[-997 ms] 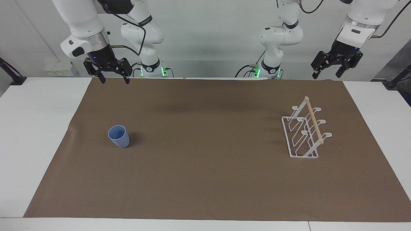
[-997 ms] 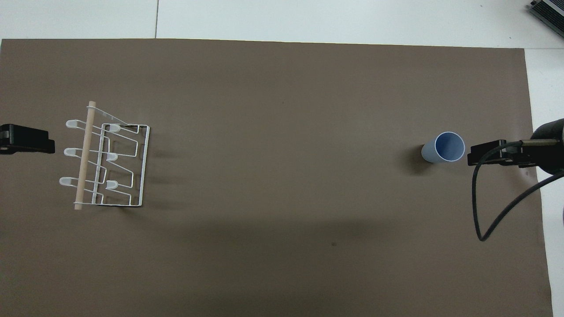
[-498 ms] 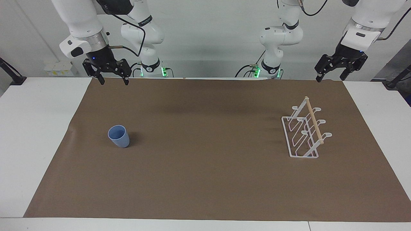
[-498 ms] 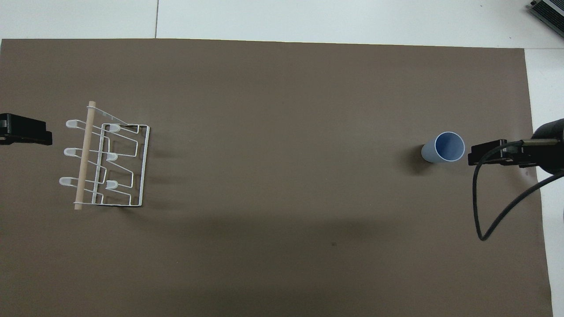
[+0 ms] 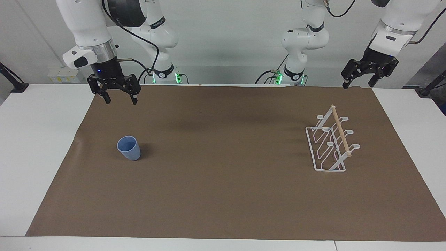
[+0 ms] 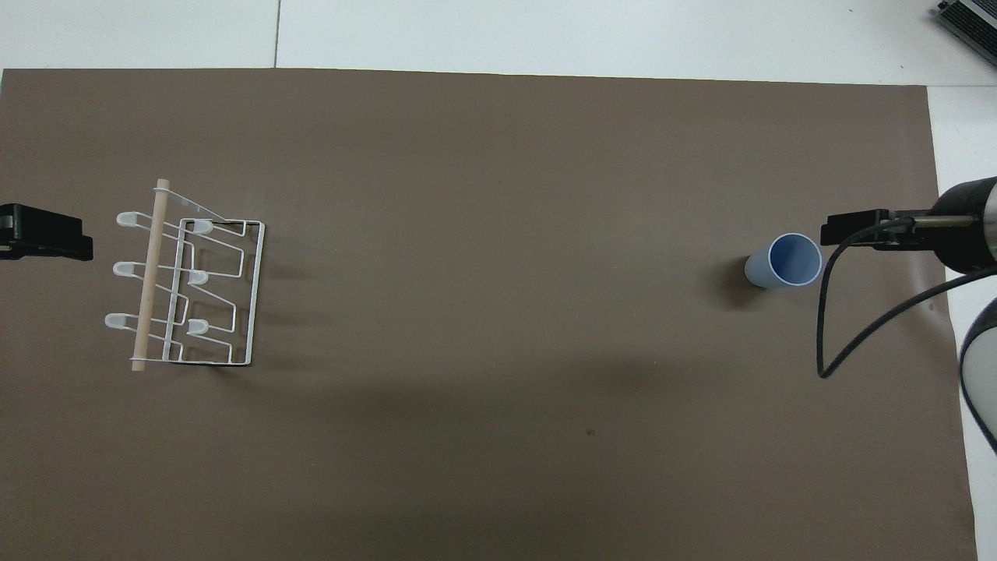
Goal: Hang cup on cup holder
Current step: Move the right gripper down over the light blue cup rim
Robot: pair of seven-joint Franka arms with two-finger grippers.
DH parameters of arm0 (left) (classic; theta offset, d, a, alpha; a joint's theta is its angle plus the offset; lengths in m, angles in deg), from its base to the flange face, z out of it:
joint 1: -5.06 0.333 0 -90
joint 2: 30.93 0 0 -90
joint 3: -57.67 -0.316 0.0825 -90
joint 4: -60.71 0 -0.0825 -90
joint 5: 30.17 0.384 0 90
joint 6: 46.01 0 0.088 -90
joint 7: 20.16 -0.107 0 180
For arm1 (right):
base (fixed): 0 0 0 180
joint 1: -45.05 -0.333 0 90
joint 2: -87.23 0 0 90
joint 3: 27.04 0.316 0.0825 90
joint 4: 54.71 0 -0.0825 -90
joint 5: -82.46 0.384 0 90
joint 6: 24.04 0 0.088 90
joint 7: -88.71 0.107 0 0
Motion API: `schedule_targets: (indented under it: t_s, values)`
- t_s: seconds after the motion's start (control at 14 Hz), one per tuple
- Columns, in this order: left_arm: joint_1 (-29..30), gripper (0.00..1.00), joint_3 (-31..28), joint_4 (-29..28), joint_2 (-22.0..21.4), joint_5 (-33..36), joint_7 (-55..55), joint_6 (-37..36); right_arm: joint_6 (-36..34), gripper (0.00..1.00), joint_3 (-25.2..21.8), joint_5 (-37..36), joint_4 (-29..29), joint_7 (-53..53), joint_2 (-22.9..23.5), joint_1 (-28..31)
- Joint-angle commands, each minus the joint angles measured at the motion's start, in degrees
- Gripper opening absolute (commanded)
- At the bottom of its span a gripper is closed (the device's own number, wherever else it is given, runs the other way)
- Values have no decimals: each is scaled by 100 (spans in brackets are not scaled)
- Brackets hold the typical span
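Cup: we see the light blue cup [image 5: 129,148] standing upright, mouth up, on the brown mat [image 5: 223,195], toward the right arm's end of the table [image 5: 35,139].
Cup holder: our white wire cup holder [image 5: 331,144] with its wooden stick on top stands on the mat toward the left arm's end, well apart from the cup. Nothing hangs on it.
Right gripper: our right gripper [image 5: 118,99] hangs in the air over the mat near the cup, fingers spread wide, holding nothing.
Left gripper: our left gripper [image 5: 359,82] waits up high at its own end, fingers apart and empty.
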Motion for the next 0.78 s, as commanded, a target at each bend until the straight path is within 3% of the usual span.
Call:
schedule_targets:
  t_s: [0.0, 0.21, 0.71]
  values:
    - [60, 100, 40, -50, -53, 82, -45, -91, 398, 100, 39, 92, -480, -210, -4, 101]
    - [16, 100, 49, -59, -62, 82, -106, -118, 968, 100, 39, 48, -981, -501, 65, 101]
    - [16, 100, 58, -129, -132, 82, -501, -276, 1778, 100, 39, -223, -1360, -790, 663, 92]
